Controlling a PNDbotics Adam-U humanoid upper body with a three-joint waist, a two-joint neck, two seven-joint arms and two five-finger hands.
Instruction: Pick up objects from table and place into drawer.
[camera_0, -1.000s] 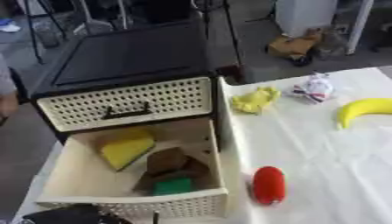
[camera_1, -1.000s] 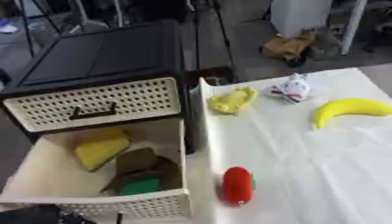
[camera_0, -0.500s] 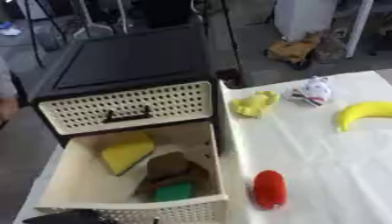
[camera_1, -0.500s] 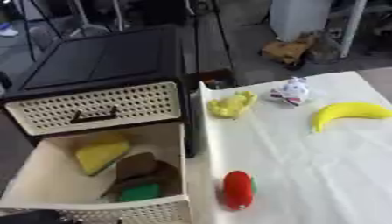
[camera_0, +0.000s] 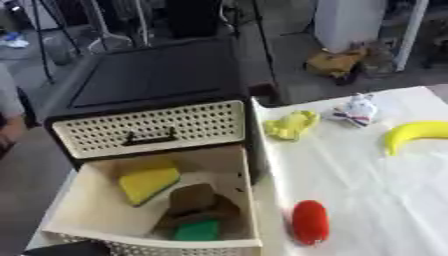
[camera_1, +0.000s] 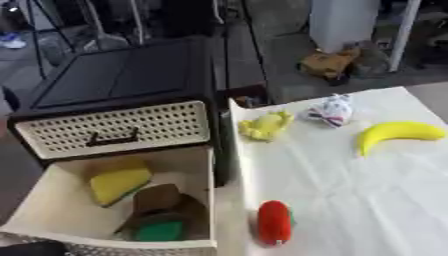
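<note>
Lying beside the open drawer (camera_0: 96, 220): red object (camera_0: 310, 222), banana (camera_1: 395, 134)

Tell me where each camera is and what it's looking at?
Left eye view: in the robot's head, looking down at the open cream plastic drawer and white-clothed table; only a dark scrap at the bottom edge, no hand.
Right eye view: beside it, same downward look, no hand either.
Both share the red oblong object, yellow banana and yellow sponge.

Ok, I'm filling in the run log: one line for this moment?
lower drawer: open, holds yellow wedge, brown item, green item | table: red object, banana, yellow toy, white toy | hands: out of view
</note>
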